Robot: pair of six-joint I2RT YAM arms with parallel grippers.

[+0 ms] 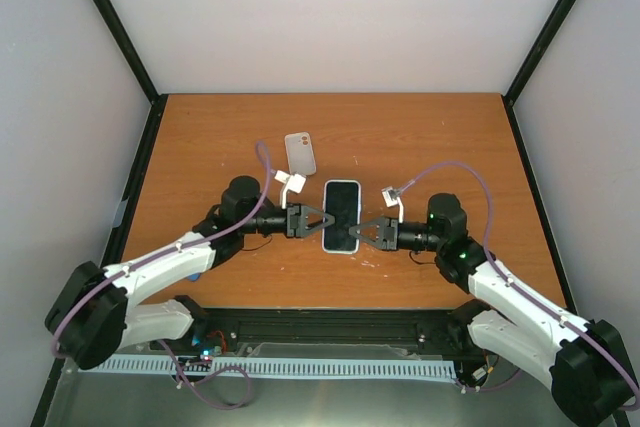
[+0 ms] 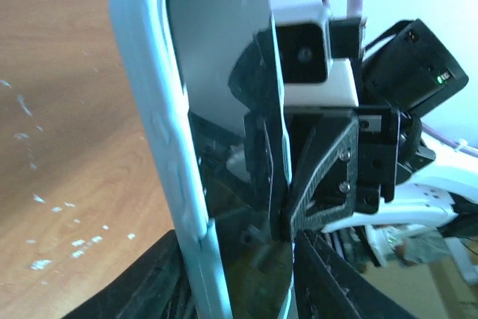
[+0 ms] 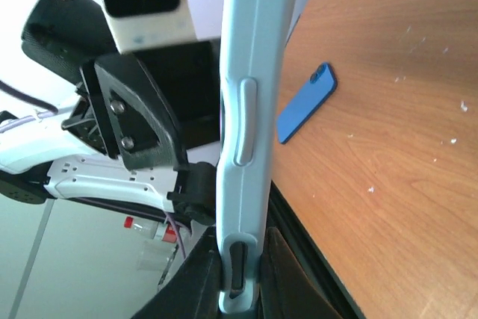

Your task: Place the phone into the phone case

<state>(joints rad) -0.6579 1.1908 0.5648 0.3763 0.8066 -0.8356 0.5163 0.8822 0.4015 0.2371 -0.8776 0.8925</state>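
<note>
The glossy black phone (image 1: 342, 213) sits face up inside the pale sky-blue phone case (image 1: 329, 215) over the table's middle. My left gripper (image 1: 318, 221) is opening at the case's left long edge. My right gripper (image 1: 362, 231) is shut on its right long edge. In the left wrist view the case rim (image 2: 160, 110) and the reflecting screen (image 2: 216, 72) run between my left gripper's (image 2: 239, 274) fingers. In the right wrist view my right gripper (image 3: 240, 274) pinches the case edge (image 3: 246, 72), which is lifted well off the wood; the phone is hidden there.
A white case with two orange dots (image 1: 300, 153) lies just behind the left gripper. A darker blue case (image 3: 306, 102) lies on the table in the right wrist view. The black front rail (image 1: 320, 322) runs along the near edge.
</note>
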